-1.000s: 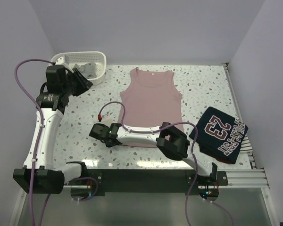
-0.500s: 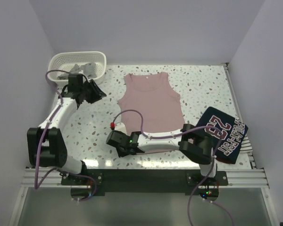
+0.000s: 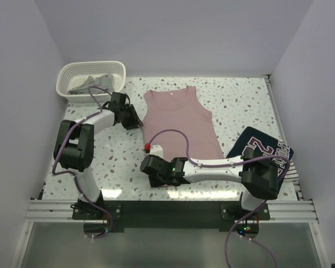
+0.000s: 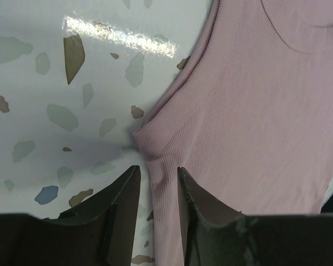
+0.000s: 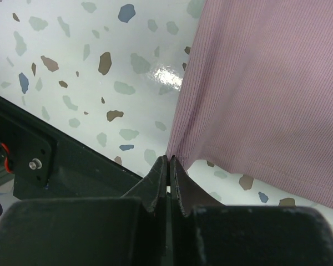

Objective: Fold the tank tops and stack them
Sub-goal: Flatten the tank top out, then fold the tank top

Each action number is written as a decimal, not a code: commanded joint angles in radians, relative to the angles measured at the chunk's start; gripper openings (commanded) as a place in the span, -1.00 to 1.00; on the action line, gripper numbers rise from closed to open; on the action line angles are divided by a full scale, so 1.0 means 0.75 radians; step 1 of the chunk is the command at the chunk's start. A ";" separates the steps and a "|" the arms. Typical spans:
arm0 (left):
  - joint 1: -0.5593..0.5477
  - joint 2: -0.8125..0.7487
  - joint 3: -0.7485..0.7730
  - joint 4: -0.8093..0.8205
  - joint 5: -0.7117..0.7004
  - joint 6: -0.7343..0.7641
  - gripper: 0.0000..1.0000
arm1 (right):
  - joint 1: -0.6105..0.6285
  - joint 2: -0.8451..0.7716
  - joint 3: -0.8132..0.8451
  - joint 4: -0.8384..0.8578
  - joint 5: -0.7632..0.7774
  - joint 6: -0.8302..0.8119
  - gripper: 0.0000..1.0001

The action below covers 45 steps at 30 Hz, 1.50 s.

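The dusty pink tank top (image 3: 178, 120) lies flat mid-table, slightly skewed. My left gripper (image 3: 135, 121) is at its left armhole. In the left wrist view the gripper (image 4: 159, 169) is open, its fingers (image 4: 125, 191) straddling the pink top's (image 4: 255, 111) armhole edge. My right gripper (image 3: 157, 180) is at the top's near-left corner. In the right wrist view the gripper (image 5: 170, 159) is shut on the hem corner of the pink top (image 5: 266, 83). The navy tank top (image 3: 262, 157) with white-and-red lettering lies folded at the right. The grey tank top (image 3: 92, 84) lies in the basket.
The white lattice basket (image 3: 117, 68) stands at the back left corner. The speckled table (image 3: 106, 162) ends at a black front rail (image 3: 167, 209), which also shows in the right wrist view (image 5: 55, 166) just beside my right fingers. Purple cables loop over both arms.
My left arm has swung from the basket across to the pink top's left armhole. My right gripper has moved right and nearer, and the pink top has shifted and skewed with it.
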 commanded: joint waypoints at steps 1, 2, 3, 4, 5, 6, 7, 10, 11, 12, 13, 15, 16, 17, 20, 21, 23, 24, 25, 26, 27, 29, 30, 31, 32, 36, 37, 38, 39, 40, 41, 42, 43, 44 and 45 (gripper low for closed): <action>-0.006 0.020 0.058 0.073 -0.107 -0.032 -0.25 | 0.002 -0.044 -0.017 0.007 0.034 0.040 -1.00; -0.008 0.028 0.061 0.073 -0.112 -0.028 -0.25 | 0.002 -0.040 -0.021 0.007 0.034 0.044 -1.00; -0.008 0.040 0.067 0.067 -0.116 -0.026 -0.26 | 0.002 -0.040 -0.023 0.009 0.032 0.044 -1.00; -0.006 0.063 0.079 0.059 -0.130 -0.022 -0.28 | 0.002 -0.038 -0.023 0.009 0.030 0.046 -1.00; -0.008 0.071 0.081 0.053 -0.136 -0.017 -0.30 | 0.002 -0.036 -0.019 0.011 0.030 0.044 -1.00; -0.008 0.087 0.081 0.053 -0.140 -0.021 -0.30 | 0.002 -0.028 -0.017 0.007 0.030 0.044 -1.00; -0.010 0.096 0.075 0.063 -0.140 -0.021 -0.32 | 0.002 -0.028 -0.015 0.007 0.030 0.044 -1.00; -0.016 0.122 0.079 0.073 -0.142 -0.024 -0.35 | 0.004 -0.013 -0.007 0.001 0.030 0.044 -1.00; -0.016 0.128 0.081 0.073 -0.142 -0.024 -0.36 | 0.002 -0.011 -0.003 0.001 0.030 0.042 -1.00; -0.018 0.134 0.081 0.073 -0.144 -0.024 -0.37 | 0.002 -0.009 -0.003 0.001 0.028 0.042 -1.00; -0.016 0.143 0.085 0.075 -0.150 -0.021 -0.42 | 0.002 -0.005 -0.003 -0.002 0.030 0.042 -1.00; -0.016 0.149 0.093 0.071 -0.163 -0.024 -0.51 | 0.004 0.003 0.004 0.001 0.028 0.040 -1.00; -0.016 0.151 0.101 0.067 -0.175 -0.028 -0.62 | 0.002 0.011 0.006 0.001 0.028 0.040 -1.00; -0.018 0.149 0.106 0.063 -0.185 -0.030 -0.70 | 0.002 0.015 0.010 0.001 0.028 0.038 -1.00; -0.016 0.147 0.138 0.040 -0.222 -0.032 -0.95 | 0.002 0.028 0.012 0.007 0.022 0.036 -1.00; -0.016 0.145 0.152 0.028 -0.234 -0.030 -0.99 | 0.002 0.028 0.010 0.011 0.016 0.034 -1.00; -0.010 0.143 0.204 -0.019 -0.283 -0.022 -1.00 | 0.002 0.042 0.010 0.031 -0.007 0.034 -1.00; -0.008 0.145 0.244 -0.037 -0.298 -0.009 -1.00 | 0.004 0.054 0.014 0.037 -0.019 0.036 -1.00; 0.002 0.143 0.263 -0.076 -0.338 -0.007 -1.00 | 0.010 0.062 0.020 0.054 -0.041 0.032 -1.00; 0.011 0.141 0.277 -0.088 -0.351 -0.003 -1.00 | 0.013 0.089 0.046 0.060 -0.052 0.030 -1.00; 0.019 0.137 0.294 -0.093 -0.357 0.001 -1.00 | 0.019 0.105 0.069 0.062 -0.060 0.024 -1.00; 0.049 0.130 0.306 -0.113 -0.359 0.007 -1.00 | 0.037 0.144 0.150 0.052 -0.078 0.005 -1.00; 0.060 0.130 0.318 -0.123 -0.363 0.013 -1.00 | 0.039 0.181 0.173 0.054 -0.092 0.003 -1.00; 0.076 0.128 0.324 -0.133 -0.357 0.017 -1.00 | 0.039 0.205 0.194 0.070 -0.113 -0.001 -1.00; 0.082 0.128 0.328 -0.140 -0.357 0.023 -1.00 | 0.039 0.224 0.236 0.074 -0.133 -0.003 -1.00; 0.092 0.120 0.375 -0.166 -0.371 0.068 -1.00 | 0.039 0.297 0.339 0.076 -0.176 -0.015 -1.00; 0.092 0.122 0.388 -0.180 -0.363 0.075 -1.00 | 0.037 0.302 0.357 0.072 -0.176 -0.019 -1.00; 0.092 0.116 0.400 -0.189 -0.357 0.077 -1.00 | 0.033 0.300 0.380 0.068 -0.176 -0.021 -1.00; 0.092 0.116 0.416 -0.189 -0.349 0.081 -1.00 | 0.027 0.296 0.386 0.064 -0.180 -0.021 -1.00; 0.088 0.114 0.425 -0.193 -0.331 0.083 -1.00 | 0.011 0.277 0.374 0.072 -0.185 -0.015 -1.00; 0.086 0.114 0.437 -0.197 -0.322 0.081 -1.00 | 0.000 0.263 0.356 0.080 -0.191 -0.009 -1.00; 0.082 0.114 0.453 -0.203 -0.316 0.079 -1.00 | -0.012 0.247 0.331 0.094 -0.201 -0.001 -1.00; 0.070 0.116 0.461 -0.207 -0.316 0.079 -1.00 | -0.036 0.208 0.302 0.129 -0.207 0.007 -1.00; 0.064 0.116 0.468 -0.207 -0.318 0.079 -1.00 | -0.051 0.189 0.243 0.144 -0.215 0.021 -1.00; 0.054 0.116 0.482 -0.209 -0.316 0.075 -1.00 | -0.059 0.167 0.215 0.156 -0.217 0.032 -1.00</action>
